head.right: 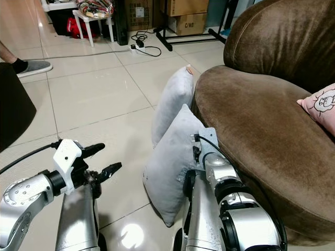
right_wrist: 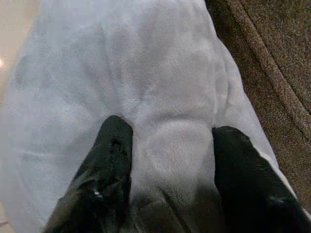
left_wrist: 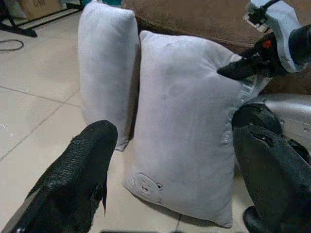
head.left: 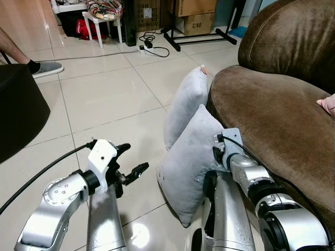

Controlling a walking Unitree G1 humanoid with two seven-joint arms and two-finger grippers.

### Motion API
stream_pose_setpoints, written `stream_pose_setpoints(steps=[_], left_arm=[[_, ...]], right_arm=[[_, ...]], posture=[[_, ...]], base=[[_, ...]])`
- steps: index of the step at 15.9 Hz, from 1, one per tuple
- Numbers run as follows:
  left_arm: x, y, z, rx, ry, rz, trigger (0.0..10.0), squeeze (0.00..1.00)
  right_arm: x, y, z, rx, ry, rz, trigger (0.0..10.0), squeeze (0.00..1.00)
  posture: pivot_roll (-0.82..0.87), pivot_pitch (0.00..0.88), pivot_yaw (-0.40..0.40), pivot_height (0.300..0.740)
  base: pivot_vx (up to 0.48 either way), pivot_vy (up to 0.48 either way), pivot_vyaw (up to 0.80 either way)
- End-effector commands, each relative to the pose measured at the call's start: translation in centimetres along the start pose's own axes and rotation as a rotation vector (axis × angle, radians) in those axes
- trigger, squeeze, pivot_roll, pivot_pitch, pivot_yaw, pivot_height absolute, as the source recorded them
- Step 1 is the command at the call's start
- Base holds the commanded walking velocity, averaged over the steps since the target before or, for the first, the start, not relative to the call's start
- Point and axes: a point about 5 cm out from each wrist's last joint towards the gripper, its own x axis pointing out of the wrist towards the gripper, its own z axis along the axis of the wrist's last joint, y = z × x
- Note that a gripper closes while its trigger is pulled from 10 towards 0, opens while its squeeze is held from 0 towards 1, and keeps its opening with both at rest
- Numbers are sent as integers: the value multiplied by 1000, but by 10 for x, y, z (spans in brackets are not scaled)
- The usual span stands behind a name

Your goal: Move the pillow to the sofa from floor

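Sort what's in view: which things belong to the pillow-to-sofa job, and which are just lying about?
Job:
near grey pillow, pinched by the right gripper
brown sofa
left gripper, fingers open, beside it

Lying about:
second grey pillow
pink cushion
power strip
white stool
cardboard boxes

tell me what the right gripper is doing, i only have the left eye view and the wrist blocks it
Observer: In the right wrist view the right gripper has both fingers pressed into the near grey pillow, with a fold of fabric bulging between them.

Operator: is it on the edge or the middle

Observer: It is on the side nearest the brown sofa; the sofa's front runs right beside the pillow there.

Operator: and the left one, closed?

Observer: No. In the left wrist view the left gripper is open and short of the pillow, with the pillow's face showing between its fingers.

Operator: any marking on that pillow

Observer: A small bear face sits near its lower corner.
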Motion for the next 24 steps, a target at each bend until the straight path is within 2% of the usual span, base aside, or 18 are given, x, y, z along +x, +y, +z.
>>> stream_pose_setpoints(steps=[1, 5, 12, 18, 21, 24], left_arm=[[1, -3, 4, 8, -3, -27, 10000, 0], [8, -5, 6, 2, -12, -39, 10000, 0], [11, -8, 0, -25, 10, -53, 10000, 0], [12, -5, -1, -16, 15, -45, 10000, 0], [12, -4, 2, -4, -19, 25, 10000, 0], [3, 1, 1, 1, -37, 100, 10000, 0]], right_arm=[[0, 1, -16, 31, 59, 2, 0, 0], [-1, 17, -20, 40, 57, 82, 0, 0], [-1, 18, -16, 36, 34, 103, 0, 0], [-1, 23, -13, 35, 0, 143, 0, 0], [-4, 27, -8, 51, -64, 201, 0, 0], [-18, 27, -8, 71, -155, 273, 0, 0]], posture=[[22, 0, -39, 380], [20, 0, -35, 380], [2, 0, -31, 380], [4, 0, -31, 380], [7, 0, -34, 380], [-12, 0, -31, 380]], base=[[0, 0, 0], [0, 0, 0], [0, 0, 0], [0, 0, 0], [0, 0, 0], [0, 0, 0]])
